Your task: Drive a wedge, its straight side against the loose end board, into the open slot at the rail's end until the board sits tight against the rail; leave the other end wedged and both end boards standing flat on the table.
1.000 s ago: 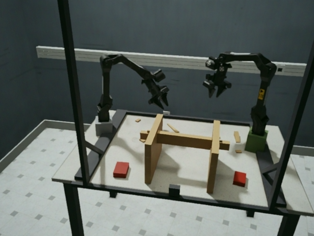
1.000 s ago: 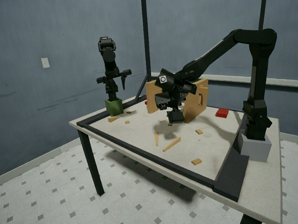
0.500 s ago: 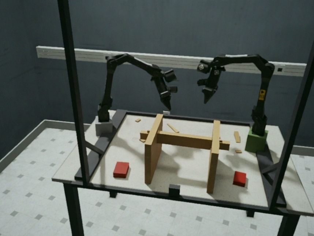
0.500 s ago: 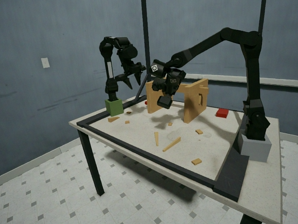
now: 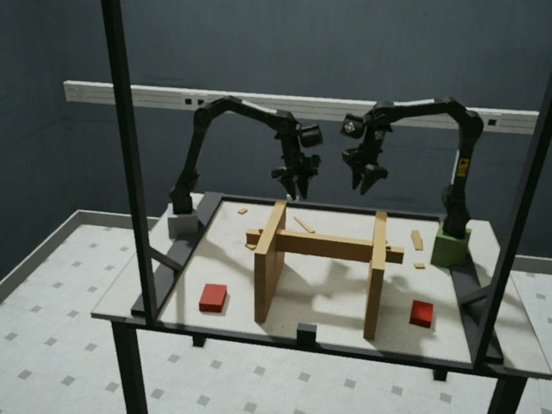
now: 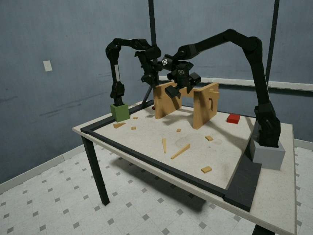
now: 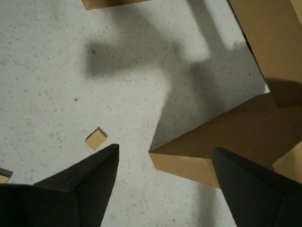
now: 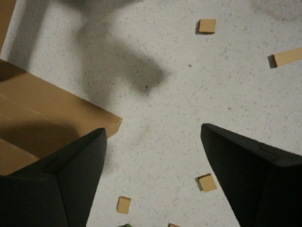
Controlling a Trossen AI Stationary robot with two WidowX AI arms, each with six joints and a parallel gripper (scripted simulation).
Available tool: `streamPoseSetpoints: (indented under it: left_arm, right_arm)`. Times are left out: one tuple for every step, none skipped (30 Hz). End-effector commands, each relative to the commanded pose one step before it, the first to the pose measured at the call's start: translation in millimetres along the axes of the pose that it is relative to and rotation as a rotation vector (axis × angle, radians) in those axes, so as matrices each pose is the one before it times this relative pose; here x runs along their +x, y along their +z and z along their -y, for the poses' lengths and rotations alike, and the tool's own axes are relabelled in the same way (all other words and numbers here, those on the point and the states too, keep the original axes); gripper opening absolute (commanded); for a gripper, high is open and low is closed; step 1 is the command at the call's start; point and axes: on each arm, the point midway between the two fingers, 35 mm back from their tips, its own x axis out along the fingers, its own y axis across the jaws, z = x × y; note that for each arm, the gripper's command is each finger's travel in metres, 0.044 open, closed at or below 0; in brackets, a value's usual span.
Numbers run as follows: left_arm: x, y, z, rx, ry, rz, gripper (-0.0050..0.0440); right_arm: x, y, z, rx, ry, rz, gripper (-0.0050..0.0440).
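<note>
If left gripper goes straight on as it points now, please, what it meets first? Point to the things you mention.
Probably an end board: in the wrist view, one finger of the left gripper (image 5: 299, 197) (image 6: 184, 93) (image 7: 166, 146) overlaps its edge (image 7: 183, 169). Depth is unclear.
</note>
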Motion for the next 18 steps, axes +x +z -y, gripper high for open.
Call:
streamPoseSetpoints:
  left_arm:
    - [-2.39,14.83,17.03,0.13109,-0.0082,-0.02619,0.0273]
    - [-0.76,2.9,4.34,0.02513,-0.00321,0.0001,0.0273]
    - [0.7,1.79,2.83,0.02029,-0.00317,-0.00458,0.0273]
    - [0.7,1.6,2.63,0.01902,-0.00311,-0.00462,0.0273]
    - [-0.64,2.3,2.93,0.02031,-0.00126,0.00016,0.0273]
    - [0.75,0.16,1.35,0.01004,-0.00256,-0.00509,0.0273]
    - [0.33,1.23,1.58,0.01153,-0.00176,-0.00196,0.0273]
    - [-0.67,3.1,2.62,0.0202,-0.00003,0.00328,0.0273]
    - [0.55,1.46,2.15,0.01617,-0.00274,-0.00372,0.0273]
    - [0.57,1.35,2.06,0.01563,-0.00278,-0.00386,0.0273]
    - [0.0,0.0,0.0,0.0,0.0,0.0,0.0273]
    - [0.0,0.0,0.0,0.0,0.0,0.0,0.0273]
    - [-0.19,-0.3,0.39,0.00528,0.00018,0.00096,0.0273]
    - [0.21,2.2,2.28,0.01798,-0.00204,-0.00207,0.0273]
    - [0.53,1.27,1.88,0.0144,-0.00268,-0.00353,0.0273]
    - [0.07,2.69,2.83,0.02005,-0.00161,0.00045,0.0273]
    - [0.49,1.22,1.73,0.01341,-0.00257,-0.00321,0.0273]
    - [0.46,1.21,1.67,0.01296,-0.00248,-0.00302,0.0273]
  right_arm:
    - [-0.83,12.47,-18.64,-0.12099,0.01937,0.02092,0.0273]
    - [0.86,1.31,-3.83,-0.0222,0.00551,0.00067,0.0273]
    - [0.76,1.38,-3.26,-0.02004,0.00456,0.00053,0.0273]
    - [0.72,1.31,-3.01,-0.0189,0.00419,0.0005,0.0273]
    - [0.67,1.06,-3.01,-0.01831,0.0043,0.0005,0.0273]
    - [0.41,0.68,-1.47,-0.01105,0.00175,0.0001,0.0273]
    - [0.45,0.88,-1.89,-0.01126,0.00281,0.00043,0.0273]
    - [0.73,1.24,-3.34,-0.0179,0.00538,0.00087,0.0273]
    - [0.62,1.19,-2.47,-0.01596,0.00352,0.00051,0.0273]
    - [0.6,1.16,-2.36,-0.01553,0.00335,0.00049,0.0273]
    - [0.0,0.0,0.0,0.0,0.0,0.0,0.0273]
    - [0.0,0.0,0.0,0.0,0.0,0.0,0.0273]
    - [-0.99,-0.74,-1.19,-0.00516,-0.00126,0.00201,0.0273]
    - [1.78,1.94,-1.88,-0.01566,0.005,-0.00213,0.0273]
    - [0.56,1.11,-2.16,-0.01431,0.00309,0.0005,0.0273]
    - [-0.73,1.8,-3.77,-0.02102,0.00327,0.00573,0.0273]
    - [0.72,1.04,-1.94,-0.01311,0.00324,-0.00002,0.0273]
    - [0.7,1.02,-1.87,-0.01264,0.00314,0.00001,0.0273]
